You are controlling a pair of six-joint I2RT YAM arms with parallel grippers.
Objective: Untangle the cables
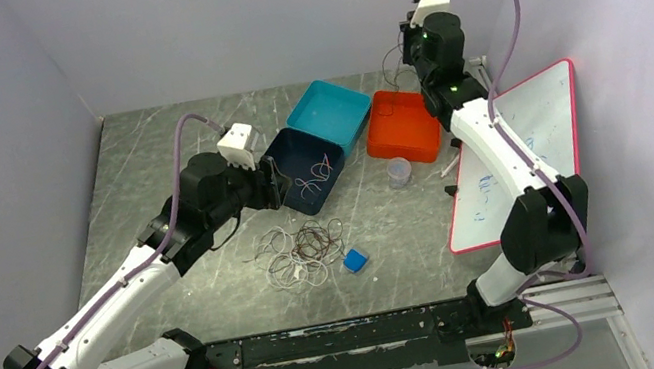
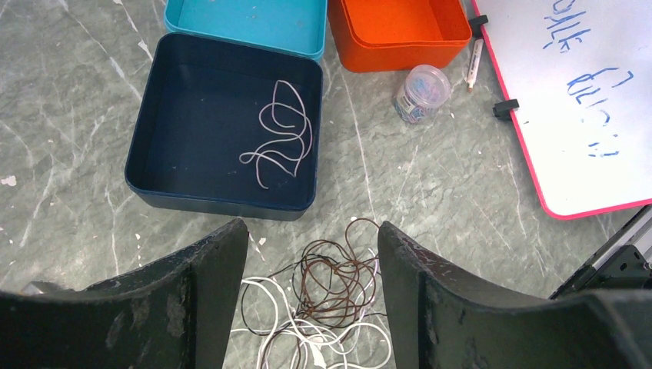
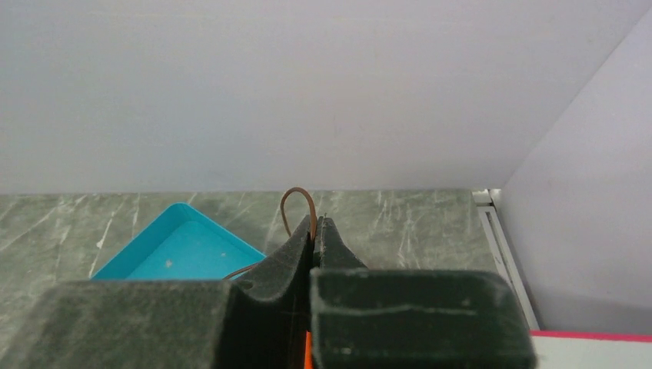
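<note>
Top view: I'm seeing the tangle (image 1: 300, 255) of cables lying on the table between the arms, just short of the navy box. One loose cable (image 1: 313, 175) is lying in the navy box (image 1: 282, 152). The right arm (image 1: 499, 144) is reaching high over the orange box (image 1: 402, 126), with a thin strand (image 1: 392, 69) dangling from its end. If it swings, it could land outside the box.

Left wrist: the left gripper (image 2: 307, 296) is hovering over the tangle, jaws wide apart and holding nothing. Closing here risks catching several cords at once and dragging the whole knot.

Right wrist: the right gripper (image 3: 317, 227) is pinching a brown cable (image 3: 298, 198), with only a small loop showing above the pads. That bite is looking thin to me, so a tug could pull it free.
</note>
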